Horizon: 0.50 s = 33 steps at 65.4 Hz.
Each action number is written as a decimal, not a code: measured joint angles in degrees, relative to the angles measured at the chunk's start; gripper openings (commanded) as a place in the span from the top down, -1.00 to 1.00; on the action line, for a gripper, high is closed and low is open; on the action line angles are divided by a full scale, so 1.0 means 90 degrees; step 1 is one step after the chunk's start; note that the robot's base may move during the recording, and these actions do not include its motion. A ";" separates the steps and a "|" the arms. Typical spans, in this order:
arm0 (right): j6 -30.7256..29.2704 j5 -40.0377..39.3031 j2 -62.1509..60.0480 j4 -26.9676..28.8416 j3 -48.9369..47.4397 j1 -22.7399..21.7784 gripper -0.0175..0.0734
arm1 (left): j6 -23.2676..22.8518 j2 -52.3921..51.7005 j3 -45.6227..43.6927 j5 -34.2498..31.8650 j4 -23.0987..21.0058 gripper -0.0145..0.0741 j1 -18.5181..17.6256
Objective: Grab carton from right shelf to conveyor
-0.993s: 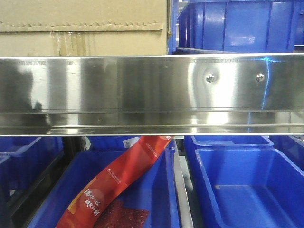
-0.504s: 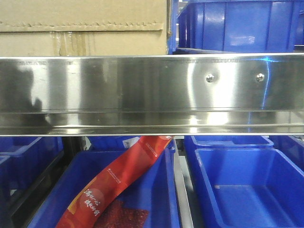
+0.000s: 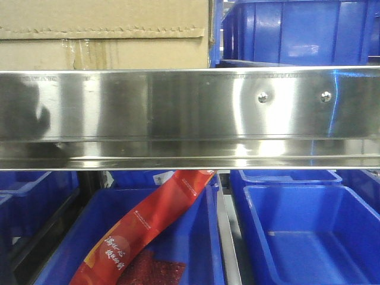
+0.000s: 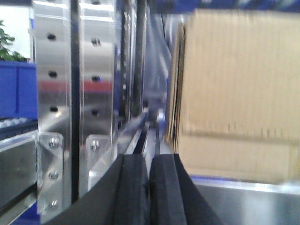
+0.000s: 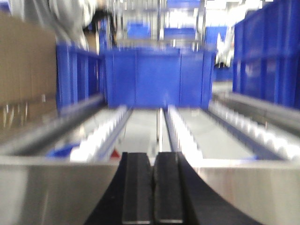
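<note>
The brown carton (image 3: 104, 35) sits on the right shelf, behind its shiny steel front rail (image 3: 190, 113), at the upper left of the front view. In the left wrist view the carton (image 4: 239, 89) stands just right of and beyond my left gripper (image 4: 150, 161), which is shut with nothing between its black pads, level with the shelf's steel upright (image 4: 51, 108). My right gripper (image 5: 152, 159) is shut and empty at the steel rail (image 5: 56, 187), with the carton's side (image 5: 26, 65) at the far left. The conveyor is out of view.
Blue plastic bins (image 3: 297, 32) stand on the shelf right of the carton; one blue bin (image 5: 157, 77) sits at the far end of the roller tracks (image 5: 183, 126). Below the rail are more blue bins (image 3: 303, 231), one holding a red packet (image 3: 148, 225).
The dark reflection at the left end of the steel rail has shifted slightly. Carton and bins have not moved.
</note>
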 measured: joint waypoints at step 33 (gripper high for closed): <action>0.0000 0.2136 0.1137 0.0139 -0.3578 0.0000 -0.64 | 0.0000 0.1707 -0.3810 0.2752 0.0051 -0.35 0.0000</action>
